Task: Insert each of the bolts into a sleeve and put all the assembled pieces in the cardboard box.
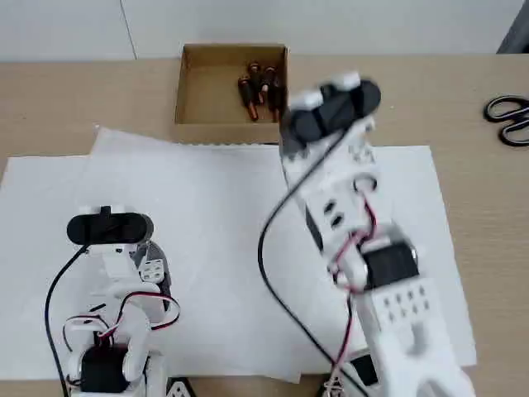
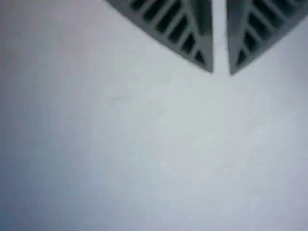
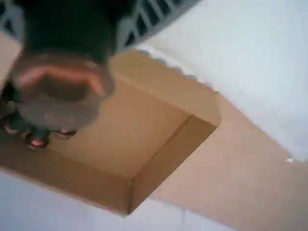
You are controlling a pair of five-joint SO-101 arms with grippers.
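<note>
1. Pale wooden tabletop carrying a broad sheet of white paper, with two white robot arms at the near edge.
2. Right jaws: clenched, as far as the blur allows, on a rounded brown assembled piece that hangs above the open cardboard box, near its right-hand wall.
3. That held piece shows end-on in the right wrist view, so its long axis probably runs along the jaws and points down toward the box floor.
4. Left jaws: drawn almost together with a slim gap and grasping nothing, poised low over bare paper. The left arm sits folded at the near left.
5. Several finished pieces lie flat inside the box against its right side, their long axes running roughly from the near wall to the far wall.
6. Step in hand, by my reading: dropping off an assembled piece. The next move calls for lowering a little and releasing, so the piece lands inside the walls beside the others.
7. Black scissors rest at the far right of the tabletop, well apart from the box.
</note>
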